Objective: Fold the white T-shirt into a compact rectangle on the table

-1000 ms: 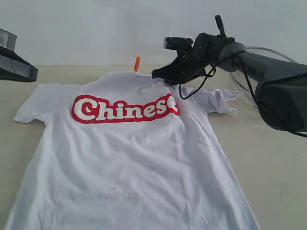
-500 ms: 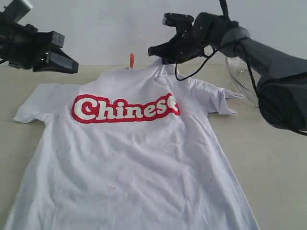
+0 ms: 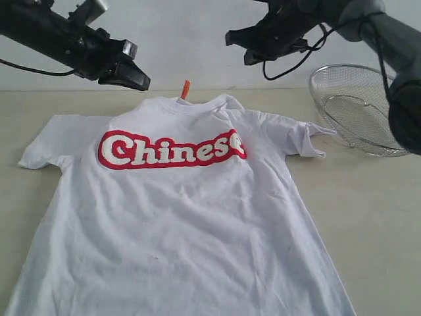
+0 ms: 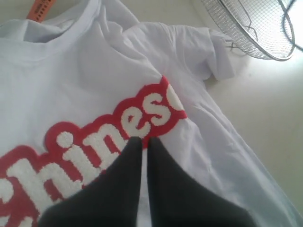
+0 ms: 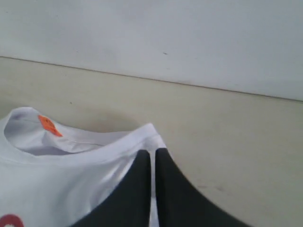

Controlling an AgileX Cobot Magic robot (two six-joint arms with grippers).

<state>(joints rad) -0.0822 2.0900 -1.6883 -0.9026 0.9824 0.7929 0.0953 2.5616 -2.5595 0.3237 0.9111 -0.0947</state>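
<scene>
Black left hand (image 3: 137, 76) and right hand (image 3: 234, 36) hover over T-shirt (image 3: 177, 217).

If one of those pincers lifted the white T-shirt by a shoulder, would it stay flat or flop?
Probably flop: the white T-shirt lies limp with soft wrinkles, and the sleeve near the basket is crumpled. It looks thin and light, so it would likely drape and drag across the table rather than move as one piece.

The right arm (image 3: 378, 29) was dark grey and round, with a thin black cable (image 3: 296, 64). The left gripper (image 4: 142, 140) had pointed black fingers (image 4: 118, 189).
</scene>
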